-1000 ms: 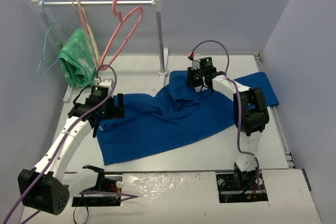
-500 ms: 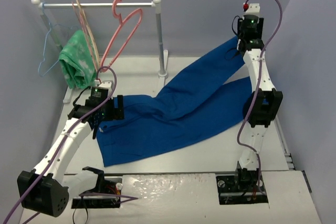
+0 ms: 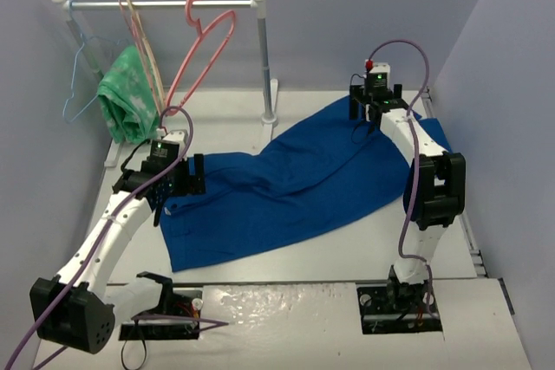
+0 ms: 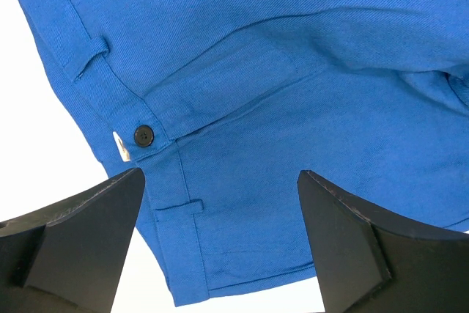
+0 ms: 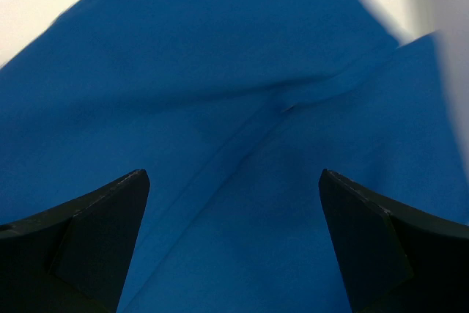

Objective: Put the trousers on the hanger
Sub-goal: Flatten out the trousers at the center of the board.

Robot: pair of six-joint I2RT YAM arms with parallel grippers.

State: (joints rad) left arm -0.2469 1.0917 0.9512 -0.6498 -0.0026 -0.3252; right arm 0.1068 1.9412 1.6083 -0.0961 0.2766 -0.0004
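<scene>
You're letting the trousers (image 3: 286, 188) leg drop, seemingly flat: right fingers (image 5: 88, 240) and left fingers (image 4: 73, 232) both gaping empty, hanger (image 3: 204, 49) waiting.

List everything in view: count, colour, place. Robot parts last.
trousers: 1, royal blue, spread flat across the middle of the table
pink hanger: 1, pink, hooked on the rail, hanging tilted, bare
beige hanger: 1, beige, on the rail, left of the pink one
wire hanger: 1, light blue, at the rail's left end
green cloth: 1, green patterned, hanging below the rail at left
rail: 1, white, back left of the table
table: 1, white
left claw: 1, black, open over the waistband
right claw: 1, black, open above the trouser legs
</scene>
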